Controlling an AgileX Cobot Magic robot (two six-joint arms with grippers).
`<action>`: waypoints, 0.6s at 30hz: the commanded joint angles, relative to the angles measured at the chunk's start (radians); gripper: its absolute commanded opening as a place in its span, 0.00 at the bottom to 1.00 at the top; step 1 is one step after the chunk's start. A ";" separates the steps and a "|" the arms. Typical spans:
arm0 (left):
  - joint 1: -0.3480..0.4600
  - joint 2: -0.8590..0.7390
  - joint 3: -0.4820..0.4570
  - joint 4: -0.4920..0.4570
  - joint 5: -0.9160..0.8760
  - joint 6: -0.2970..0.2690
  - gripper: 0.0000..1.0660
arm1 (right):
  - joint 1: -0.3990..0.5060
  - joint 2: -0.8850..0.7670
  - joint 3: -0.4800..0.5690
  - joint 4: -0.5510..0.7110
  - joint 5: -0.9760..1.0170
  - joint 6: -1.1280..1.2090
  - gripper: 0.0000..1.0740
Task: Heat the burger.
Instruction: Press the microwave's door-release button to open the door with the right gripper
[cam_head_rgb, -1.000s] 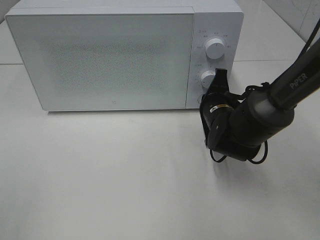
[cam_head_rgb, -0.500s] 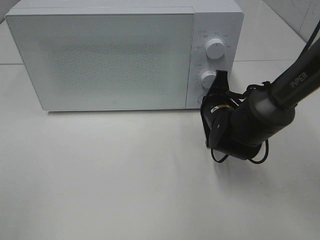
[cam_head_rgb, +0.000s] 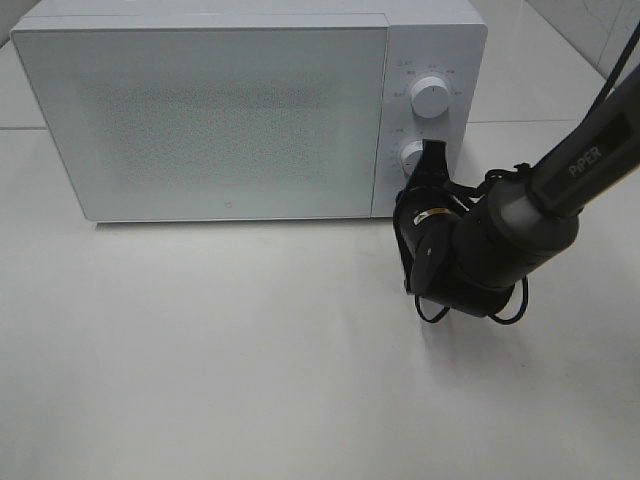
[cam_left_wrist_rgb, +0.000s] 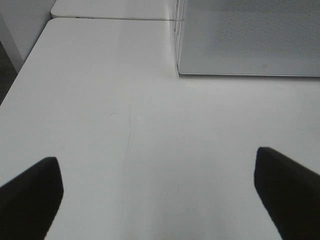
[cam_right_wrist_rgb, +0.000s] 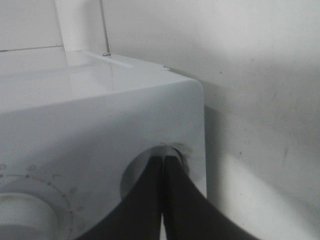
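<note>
Pinched shut, the right fingers (cam_right_wrist_rgb: 147, 200) appear to press the microwave (cam_head_rgb: 230, 120)'s round button (cam_right_wrist_rgb: 131, 179) (left fingers (cam_left_wrist_rgb: 30, 197) spread wide, empty); next likely needs a firm, straight push.

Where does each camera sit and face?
Exterior high: above, facing down at the microwave and table; shows the right arm.
Left wrist: low over the table, facing the microwave's door; shows the open left gripper.
Right wrist: close to the control panel; shows the shut right gripper at a round button.
Shared: the microwave, in all three.

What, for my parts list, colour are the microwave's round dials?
White; the round plastic dials show best in the exterior high view.
</note>
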 joint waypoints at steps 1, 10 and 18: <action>0.003 -0.019 0.003 0.004 -0.012 -0.001 0.90 | -0.009 0.020 -0.057 -0.036 -0.104 -0.008 0.00; 0.003 -0.019 0.003 0.004 -0.012 -0.001 0.90 | -0.010 0.035 -0.123 -0.026 -0.188 -0.062 0.00; 0.003 -0.019 0.003 0.004 -0.012 -0.001 0.90 | -0.022 0.067 -0.171 -0.007 -0.161 -0.086 0.00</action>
